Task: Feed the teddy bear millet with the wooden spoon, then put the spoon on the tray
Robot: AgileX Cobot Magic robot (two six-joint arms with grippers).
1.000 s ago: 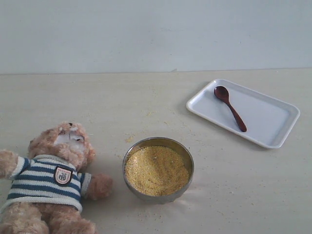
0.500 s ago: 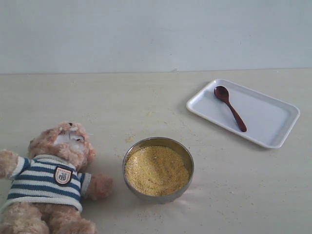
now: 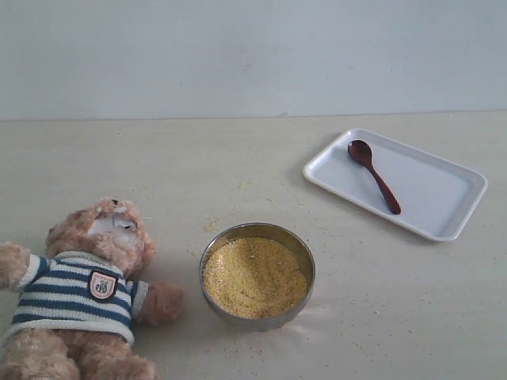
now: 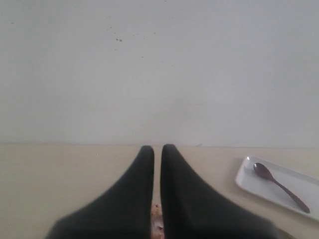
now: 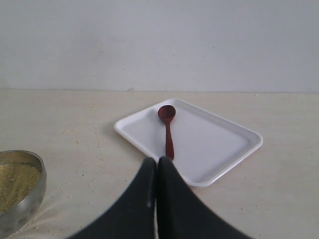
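The teddy bear (image 3: 87, 293) lies on its back at the table's front left, in its striped shirt. The millet (image 3: 254, 276) fills a round steel bowl (image 3: 303, 254) at the front centre. On the white tray (image 3: 444, 198) at the back right rests the wooden spoon (image 3: 374, 175), also seen as spoon (image 5: 168, 129) on tray (image 5: 219, 144) in the right wrist view. Neither gripper shows in the exterior view. My left gripper (image 4: 157, 148) is shut with nothing in it, above a bit of the bear. My right gripper (image 5: 157, 160) is shut, empty, just short of the spoon's handle end.
Loose millet grains (image 3: 211, 225) are scattered on the beige table around the bowl and towards the tray. A plain pale wall (image 3: 253, 55) rises behind the table's far edge. The bowl (image 5: 20, 189) also shows in the right wrist view.
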